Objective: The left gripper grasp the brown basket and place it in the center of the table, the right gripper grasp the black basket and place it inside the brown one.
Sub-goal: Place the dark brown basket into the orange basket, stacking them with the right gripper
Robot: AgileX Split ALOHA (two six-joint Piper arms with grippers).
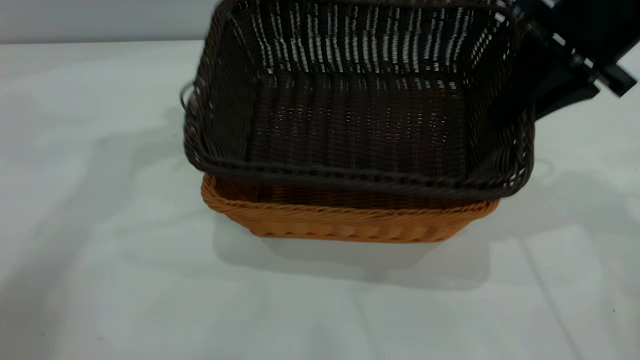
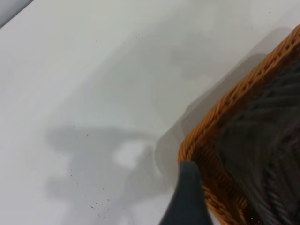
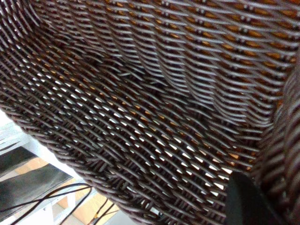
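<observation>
The black basket (image 1: 360, 110) hangs tilted, its near side held up over the brown basket (image 1: 345, 225), which stands on the table (image 1: 100, 260) at mid-view. My right gripper (image 1: 532, 95) reaches in from the upper right and is shut on the black basket's right wall; one of its fingers (image 3: 248, 201) shows inside the dark weave (image 3: 140, 108). My left gripper is outside the exterior view. In the left wrist view one of its fingers (image 2: 188, 197) shows just outside a corner of the brown basket's rim (image 2: 220, 112), with the black basket (image 2: 262, 154) above it.
Bare white tabletop (image 2: 93, 93) spreads around the baskets, with soft shadows on it. Past the black basket's rim the right wrist view shows cables (image 3: 56, 197) and a frame below the table edge.
</observation>
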